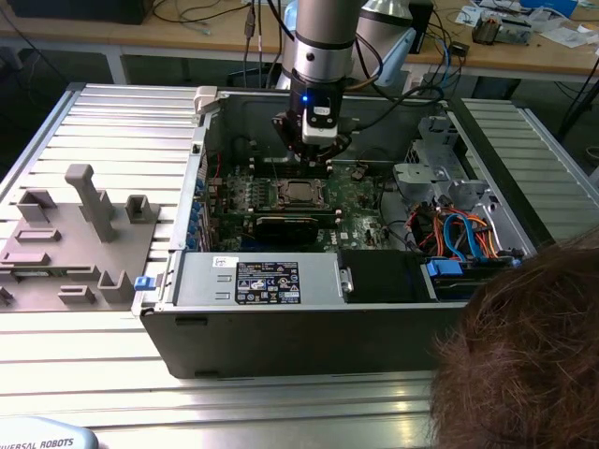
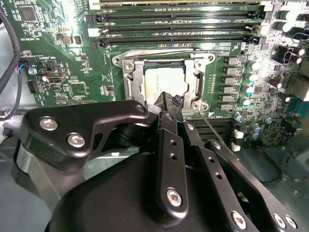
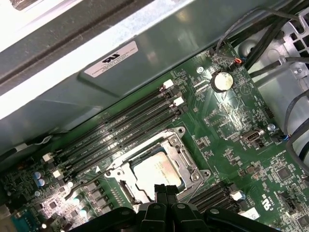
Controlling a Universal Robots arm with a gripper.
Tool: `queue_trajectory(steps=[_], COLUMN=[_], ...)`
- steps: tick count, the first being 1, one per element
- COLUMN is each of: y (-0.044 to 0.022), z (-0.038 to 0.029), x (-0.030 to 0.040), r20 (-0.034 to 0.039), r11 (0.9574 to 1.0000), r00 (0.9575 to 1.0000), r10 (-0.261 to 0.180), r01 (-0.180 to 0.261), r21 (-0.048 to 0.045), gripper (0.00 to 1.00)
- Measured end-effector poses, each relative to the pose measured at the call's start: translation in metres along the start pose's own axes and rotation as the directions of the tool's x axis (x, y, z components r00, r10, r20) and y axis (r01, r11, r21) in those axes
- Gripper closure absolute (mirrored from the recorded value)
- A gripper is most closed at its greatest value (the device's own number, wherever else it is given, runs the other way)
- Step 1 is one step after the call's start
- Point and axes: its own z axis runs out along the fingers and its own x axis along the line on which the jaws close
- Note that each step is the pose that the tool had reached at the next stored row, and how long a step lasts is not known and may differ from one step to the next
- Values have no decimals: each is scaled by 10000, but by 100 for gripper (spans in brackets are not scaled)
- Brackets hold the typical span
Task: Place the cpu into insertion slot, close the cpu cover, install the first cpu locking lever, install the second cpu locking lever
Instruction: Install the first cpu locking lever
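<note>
The arm comes straight down into the open computer case (image 1: 281, 327), which lies on its side on the slatted metal table (image 1: 122, 122). The gripper (image 1: 309, 154) hangs low over the green board (image 1: 360, 201), right above the socket.

In both wrist views the cpu (image 2: 161, 79) sits in the socket, its silver-grey top facing up. The cpu cover (image 2: 135, 79) lies flat over it, and its metal frame rings the chip, so the chip shows through the square window.

The gripper (image 2: 170, 100) has its two black fingers pressed together. The tips come down at the edge of the cover, at the chip's near side. Nothing is pinched between them. In the first wrist view the fingertips (image 3: 164, 189) also look pressed together, just at the socket's rim.

A thin wire lever (image 2: 212, 126) runs slanting away from one corner of the socket and passes behind the gripper's linkage. A second wire lever (image 2: 154, 51) lies along the side of the socket next to the long black memory slots (image 2: 178, 19).

On the exterior view's left a grey holder block (image 1: 75, 243) rests on the table, well apart from the case. A person's head of hair (image 1: 524, 355) fills the near corner on the exterior view's right.
</note>
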Motion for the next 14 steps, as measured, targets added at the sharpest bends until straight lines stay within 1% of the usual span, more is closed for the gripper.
queue_trajectory(steps=[14], y=[0], z=[0], x=[0], r20=[7], r11=[9995], r00=[9995], r10=[-323], r01=[323], r21=[5], gripper=[89])
